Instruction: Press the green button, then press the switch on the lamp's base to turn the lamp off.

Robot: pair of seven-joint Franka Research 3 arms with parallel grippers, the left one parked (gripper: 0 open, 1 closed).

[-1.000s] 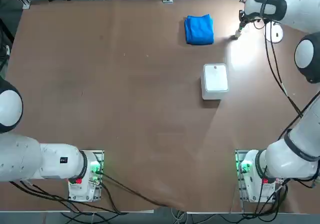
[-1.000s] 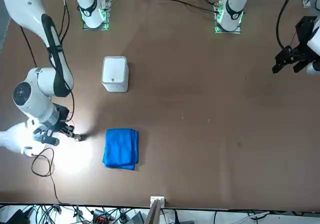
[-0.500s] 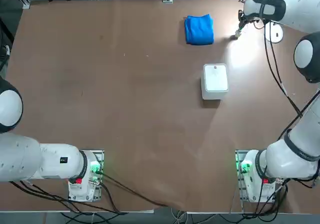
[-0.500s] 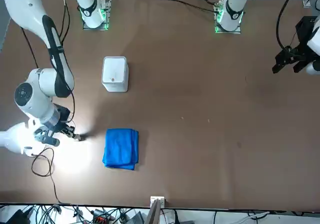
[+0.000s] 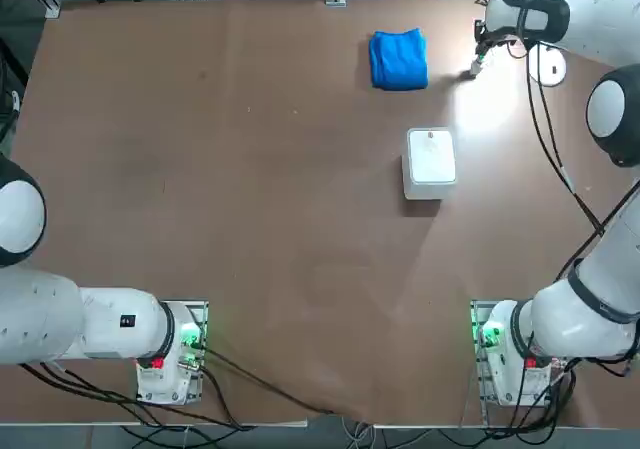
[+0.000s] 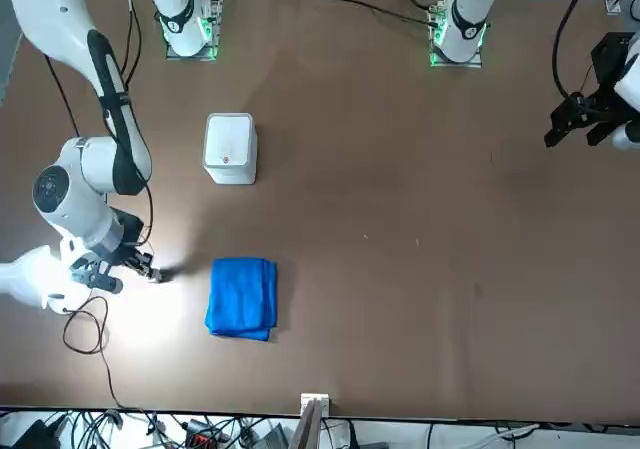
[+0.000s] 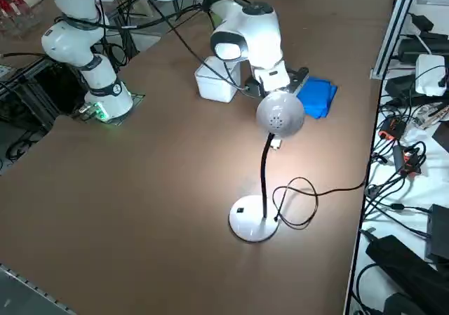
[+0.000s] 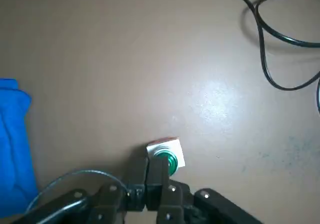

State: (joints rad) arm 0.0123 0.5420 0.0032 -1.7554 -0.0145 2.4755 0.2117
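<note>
Honestly, looks like you're on step one, the green button [image 8: 172,165]. It's on the table in its small pale housing, right by the tips of your right gripper [image 8: 148,166], between the blue cloth [image 8: 15,149] and the loop of black cable [image 8: 263,49]. Your jaws are closed up, finger against finger, with nothing pinched in them, which is what you want for poking at something. The fingers overlap part of the button in the wrist view, so I can't tell if you're touching it or just above, or whether it's been pressed.

If it hasn't, I'd check you're over the middle of the green cap, then go straight down gently and lift straight back off. Come in off-centre and you could slip down the side or shove the whole housing.

After that you've got the lamp [image 7: 280,114]. It's upright, with the lamp's base [image 7: 245,225] flat on the table, over to your right from the button. Keep the jaws closed, get clear of the lamp head and stem on the way round, then press the base switch from above.
</note>
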